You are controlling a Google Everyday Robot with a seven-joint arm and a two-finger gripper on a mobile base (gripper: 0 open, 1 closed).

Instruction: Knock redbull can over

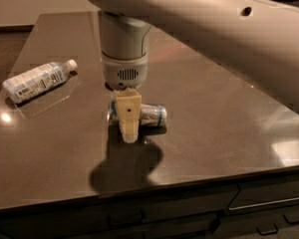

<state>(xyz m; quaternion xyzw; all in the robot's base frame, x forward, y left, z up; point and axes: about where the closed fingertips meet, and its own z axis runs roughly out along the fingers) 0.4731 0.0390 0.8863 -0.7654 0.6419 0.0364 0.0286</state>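
My claw (128,126): low over dark brown desk (224,113); grip, I cannot tell.
Slim silver-blue metal redbull can (152,115): lying flat, just behind my claw.

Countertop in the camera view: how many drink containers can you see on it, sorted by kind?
Cans: 1, the redbull can, lying on its side.
Bottles: 1, a water bottle, also lying down, off to the left.
Total: 2.
The gripper hangs just in front of the can, covering its middle.
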